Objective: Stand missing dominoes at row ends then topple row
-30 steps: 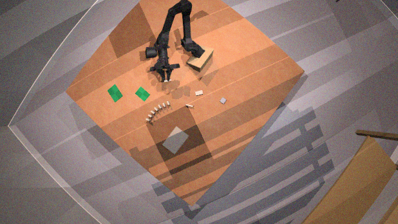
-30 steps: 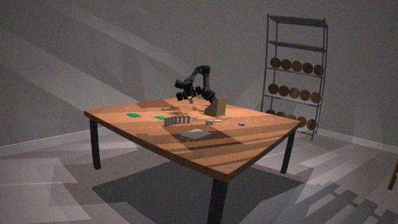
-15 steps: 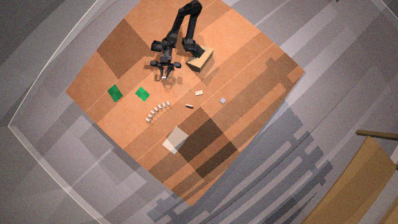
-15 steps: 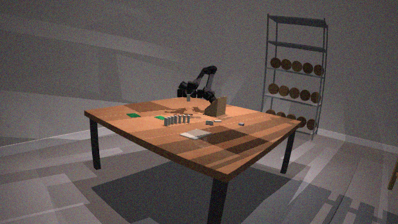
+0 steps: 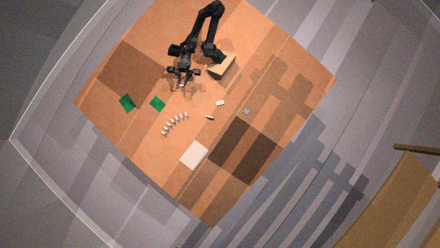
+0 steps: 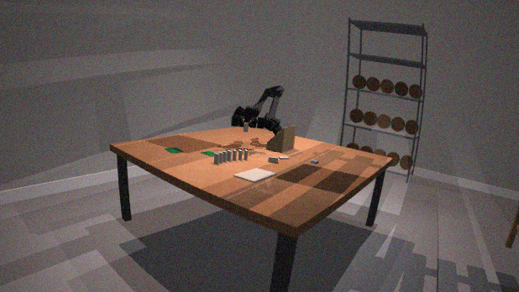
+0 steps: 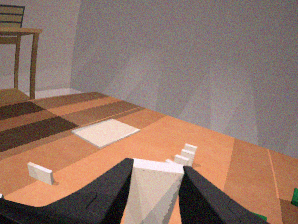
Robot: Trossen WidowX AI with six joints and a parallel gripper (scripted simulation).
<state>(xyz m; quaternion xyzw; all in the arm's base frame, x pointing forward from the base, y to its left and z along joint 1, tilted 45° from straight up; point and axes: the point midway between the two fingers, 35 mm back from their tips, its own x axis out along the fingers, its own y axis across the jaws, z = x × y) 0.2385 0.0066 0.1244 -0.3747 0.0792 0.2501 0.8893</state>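
A curved row of several white dominoes (image 5: 172, 121) (image 6: 228, 156) stands upright; in the wrist view part of it shows behind the right finger. My gripper (image 5: 181, 84) (image 7: 156, 169) is shut on a white domino (image 6: 245, 127), held upright above the table, away from the row on the arm's side. Another domino (image 5: 209, 117) (image 6: 273, 160) (image 7: 40, 173) rests on its long edge off the row's near-arm end. A further white domino (image 5: 220, 102) (image 6: 284, 158) lies flat beyond it. The held domino hides some of the row in the wrist view.
A white flat panel (image 5: 194, 155) (image 6: 254, 174) (image 7: 106, 132) lies beyond the row. Two green patches (image 5: 127, 103) (image 5: 157, 103) lie to its other side. A wooden wedge (image 5: 224, 67) (image 6: 285, 140) stands by the arm's base. A small grey-blue block (image 5: 245, 111) (image 6: 314, 161) lies past the loose dominoes.
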